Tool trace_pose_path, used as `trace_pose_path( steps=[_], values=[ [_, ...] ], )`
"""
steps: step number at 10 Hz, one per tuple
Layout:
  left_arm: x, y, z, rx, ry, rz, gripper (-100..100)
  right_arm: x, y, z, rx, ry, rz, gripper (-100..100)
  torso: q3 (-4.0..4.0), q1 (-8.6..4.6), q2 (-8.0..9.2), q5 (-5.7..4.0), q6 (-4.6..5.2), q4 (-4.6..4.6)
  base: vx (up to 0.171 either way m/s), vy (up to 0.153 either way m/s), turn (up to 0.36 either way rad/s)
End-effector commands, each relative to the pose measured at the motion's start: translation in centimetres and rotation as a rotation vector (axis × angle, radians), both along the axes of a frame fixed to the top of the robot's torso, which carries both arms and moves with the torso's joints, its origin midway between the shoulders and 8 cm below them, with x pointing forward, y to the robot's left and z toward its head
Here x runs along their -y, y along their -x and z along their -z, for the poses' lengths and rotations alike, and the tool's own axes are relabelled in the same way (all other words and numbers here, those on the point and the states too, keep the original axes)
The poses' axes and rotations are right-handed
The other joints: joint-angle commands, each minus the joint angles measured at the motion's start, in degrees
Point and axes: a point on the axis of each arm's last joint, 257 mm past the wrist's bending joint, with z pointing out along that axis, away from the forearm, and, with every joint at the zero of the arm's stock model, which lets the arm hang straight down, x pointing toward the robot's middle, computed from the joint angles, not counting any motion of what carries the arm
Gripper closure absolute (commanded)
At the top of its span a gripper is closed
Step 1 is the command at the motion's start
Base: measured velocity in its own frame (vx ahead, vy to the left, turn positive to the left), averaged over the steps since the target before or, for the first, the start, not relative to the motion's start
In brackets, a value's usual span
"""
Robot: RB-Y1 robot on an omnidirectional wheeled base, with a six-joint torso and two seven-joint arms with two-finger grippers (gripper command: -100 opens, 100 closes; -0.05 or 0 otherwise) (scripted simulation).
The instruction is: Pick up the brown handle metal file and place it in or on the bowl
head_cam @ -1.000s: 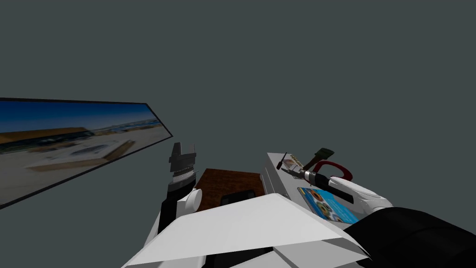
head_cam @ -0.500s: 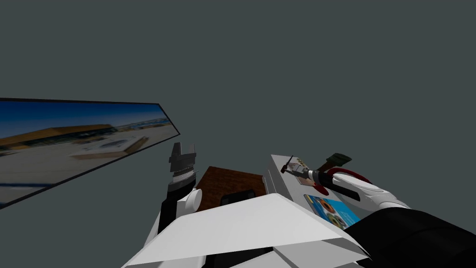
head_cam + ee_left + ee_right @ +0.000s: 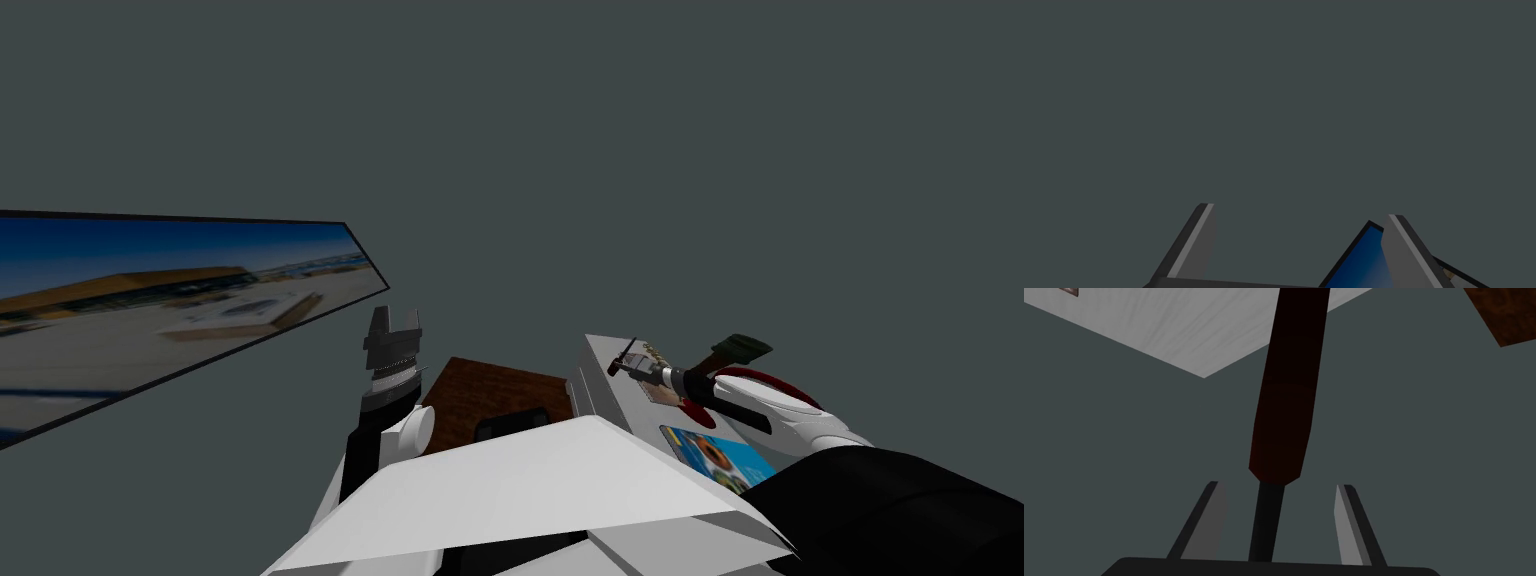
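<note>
The head camera looks slightly down and forward, rolled, over a light grey wood-grain tabletop (image 3: 605, 385) and a reddish-brown wooden surface (image 3: 490, 395); the right wrist camera, very near the dark red-brown-handled file (image 3: 1286, 388), faces both of those too; the left wrist camera faces a flat dark grey surface (image 3: 1274, 100), sharing a black-framed landscape picture (image 3: 150, 310) with the head view.

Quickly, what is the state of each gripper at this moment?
Left gripper: open, holding nothing.
Right gripper: open around the metal file, not gripping it.
</note>
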Motion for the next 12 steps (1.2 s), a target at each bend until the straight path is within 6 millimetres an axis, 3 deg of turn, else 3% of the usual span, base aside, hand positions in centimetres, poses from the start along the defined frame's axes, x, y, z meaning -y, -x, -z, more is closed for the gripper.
trace_pose_path(
  steps=[1, 4, 5, 6, 7, 8, 12],
  values=[
    [0.0, 0.0, 0.0, 0.0, 0.0, 0.0, 0, 0.0, 0.0, 0.0, 0.0, 0.0, 0.0, 100, 0.0, 0.0, 0.0, 0.0, 0.0, 0.0, 0.004, -0.006, -0.01],
    [0.0, 0.0, 0.0, 0.0, 0.0, 0.0, 0, 0.1, -0.1, -0.1, 0.002, 0.0, 0.001, 100, -0.08, -0.11, -0.09, -0.18, -0.08, -0.07, 0.0, 0.0, 0.0],
    [0.0, 0.0, 0.0, 0.0, 0.0, 0.0, 0, 0.1, -0.1, -0.1, 0.002, 0.0, 0.001, 0, -0.08, -0.11, -0.1, -0.18, -0.08, -0.07, 0.0, 0.0, 0.0],
    [0.0, 0.0, 0.0, 0.0, 0.0, 0.0, 0, 0.1, -0.1, -0.1, 0.002, -0.001, 0.001, 100, -0.08, -0.11, -0.1, -0.18, -0.08, -0.07, 0.0, 0.0, 0.0],
    [0.0, 0.0, 0.0, 0.0, 0.0, 0.0, 0, 0.0, -0.1, -0.1, 0.002, -0.001, 0.001, 0, -0.08, -0.11, -0.1, -0.17, -0.08, -0.07, 0.0, 0.0, 0.0],
    [0.0, 0.0, 0.0, 0.0, 0.0, 0.0, 0, 0.6, 0.4, -0.8, 0.0, 0.007, -0.017, 100, -0.08, -0.11, -0.1, -0.17, -0.08, -0.07, -0.037, 0.001, -0.155],
    [0.0, 0.0, 0.0, 0.0, 0.0, 0.0, 0, 1.3, 1.2, -2.2, 0.0, 0.016, -0.063, 100, 0.15, -0.09, 0.32, -0.13, 0.03, 0.01, -0.072, 0.003, -0.119]
  ],
)
